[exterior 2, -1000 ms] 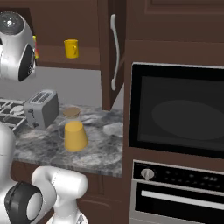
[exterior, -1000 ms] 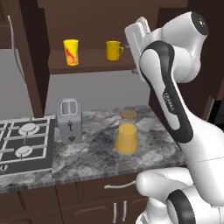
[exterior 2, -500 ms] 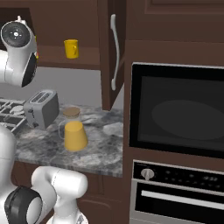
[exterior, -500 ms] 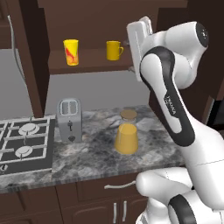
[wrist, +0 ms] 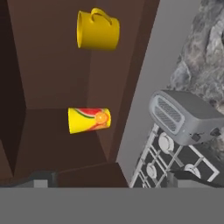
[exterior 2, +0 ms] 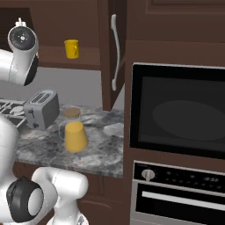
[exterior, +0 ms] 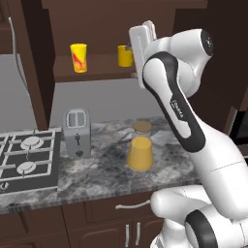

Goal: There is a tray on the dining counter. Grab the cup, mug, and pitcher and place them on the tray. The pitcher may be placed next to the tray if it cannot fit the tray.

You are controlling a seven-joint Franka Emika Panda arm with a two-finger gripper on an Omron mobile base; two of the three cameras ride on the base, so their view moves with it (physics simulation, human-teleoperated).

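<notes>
On a dark wood shelf stand the yellow cup (exterior: 78,57) with its red-orange mark and the plain yellow mug (exterior: 124,56). My white hand (exterior: 139,46) hangs just in front of the mug, level with the shelf. In the rolled hand view the mug (wrist: 98,30) and the cup (wrist: 89,120) lie ahead of my gripper (wrist: 116,178), which is open with nothing between its fingers. The orange pitcher (exterior: 140,153) with its cork lid stands on the stone countertop below, also seen from the right (exterior 2: 74,135). The tray and the dining counter are out of view.
A grey toaster (exterior: 77,131) stands left of the pitcher, beside the gas stove (exterior: 26,162). A cabinet door with a long handle (exterior 2: 115,52) hangs open right of the shelf. A built-in oven (exterior 2: 176,118) fills the wall on the right.
My hand has shifted a little to the left along the shelf and now covers the mug's right side in the left base view. Nothing else moved.
</notes>
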